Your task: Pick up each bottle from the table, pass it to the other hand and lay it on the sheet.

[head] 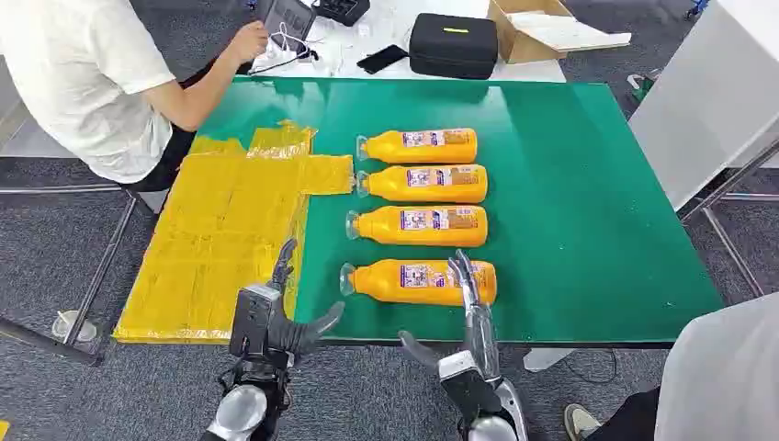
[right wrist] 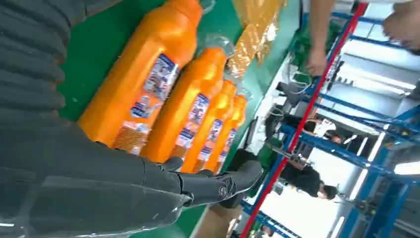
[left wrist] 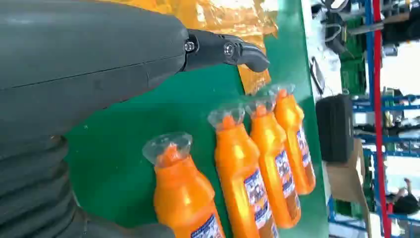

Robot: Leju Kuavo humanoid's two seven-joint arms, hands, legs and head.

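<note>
Broad bare green counter lay right of the bottles. The nearest bottle, close to the front edge, sat under the right robot hand's spread, empty fingers. The left robot hand hovered open, holding nothing.

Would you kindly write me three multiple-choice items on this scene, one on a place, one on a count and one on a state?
1. Where does the yellow sheet lie?
A. to the left of the bottle row
B. to the right of the bottle row
C. under the black case

2. How many orange bottles lie on the green table?
A. two
B. four
C. six

3. What is the right hand doing?
A. carrying a bottle above the sheet
B. open, fingers over the nearest bottle, nothing lifted
C. gripping the black case

Answers: 1 A, the sheet covers the table's left edge beside the caps. 2 B, four lie side by side. 3 B, the nearest bottle lies flat on the table under spread fingers.
</note>
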